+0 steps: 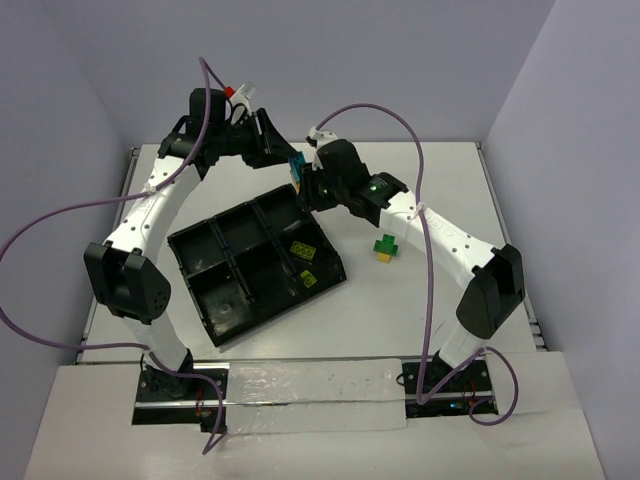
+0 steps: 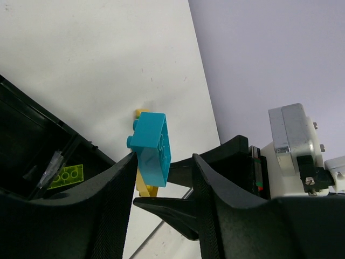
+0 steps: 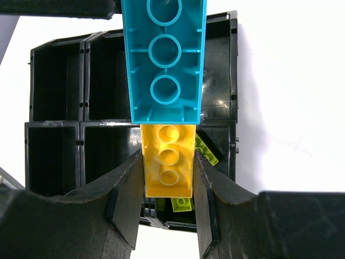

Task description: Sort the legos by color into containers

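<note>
Top external view: the black tray (image 1: 195, 240) sat at mid-counter (image 1: 440, 180), turned askew. Both arms met over its 1 o'clock corner.

Right tool (image 1: 308, 185): clamped on a yellow brick (image 3: 168, 162). The right wrist view showed one finger (image 3: 126, 189) pressed against each side of it. A light blue brick (image 3: 164, 59) was joined to the yellow brick's outer end, and the pair hung above the tray (image 3: 81, 123), clear of it.

Left tool (image 1: 272, 140): jaws parted, at 12 o'clock of the joined bricks. In the left wrist view the blue brick (image 2: 153, 148) stood at the fingertips, against one finger (image 2: 121, 183). A visible gap separated it from the other finger, so it was not pinched from both sides. The yellow brick (image 2: 145, 189) showed behind it.

Other bricks:
- Two lime-yellow pieces (image 1: 302, 247) lay inside the tray at its 4 o'clock end. The exact compartment could not be settled from above.
- A green brick (image 1: 385, 242) sat on a small yellow one (image 1: 384, 257) on the counter at 3 o'clock of the tray, apart from it.
</note>
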Robot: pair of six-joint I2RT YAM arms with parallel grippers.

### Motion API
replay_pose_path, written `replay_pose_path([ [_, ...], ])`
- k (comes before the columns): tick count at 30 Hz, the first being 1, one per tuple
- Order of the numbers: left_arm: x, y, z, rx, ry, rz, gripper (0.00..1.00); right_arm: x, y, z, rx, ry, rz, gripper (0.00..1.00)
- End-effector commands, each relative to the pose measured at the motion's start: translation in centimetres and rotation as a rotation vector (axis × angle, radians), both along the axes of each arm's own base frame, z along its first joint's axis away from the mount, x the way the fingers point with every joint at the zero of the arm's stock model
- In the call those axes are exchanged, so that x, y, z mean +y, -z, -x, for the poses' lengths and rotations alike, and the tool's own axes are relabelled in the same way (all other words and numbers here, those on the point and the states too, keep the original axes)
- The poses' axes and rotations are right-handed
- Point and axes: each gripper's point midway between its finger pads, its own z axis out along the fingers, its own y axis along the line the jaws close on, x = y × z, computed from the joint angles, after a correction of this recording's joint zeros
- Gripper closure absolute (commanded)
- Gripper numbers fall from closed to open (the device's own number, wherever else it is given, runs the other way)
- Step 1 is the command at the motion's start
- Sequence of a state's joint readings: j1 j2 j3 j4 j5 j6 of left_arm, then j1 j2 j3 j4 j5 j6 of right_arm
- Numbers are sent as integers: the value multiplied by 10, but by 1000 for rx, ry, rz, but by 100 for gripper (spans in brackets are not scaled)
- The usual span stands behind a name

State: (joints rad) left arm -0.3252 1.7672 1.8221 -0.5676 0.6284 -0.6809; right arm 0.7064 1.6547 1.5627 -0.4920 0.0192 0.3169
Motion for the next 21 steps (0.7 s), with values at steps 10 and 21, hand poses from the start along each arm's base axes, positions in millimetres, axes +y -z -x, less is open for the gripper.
replay_pose_path([
  [10,-4,-25,-3,-64,18,43,32,3,-40,3,-81,-17,-77,100],
  [21,-5,-17,-7,-50,22,34,29,4,-44,4,-85,-21,-79,100],
])
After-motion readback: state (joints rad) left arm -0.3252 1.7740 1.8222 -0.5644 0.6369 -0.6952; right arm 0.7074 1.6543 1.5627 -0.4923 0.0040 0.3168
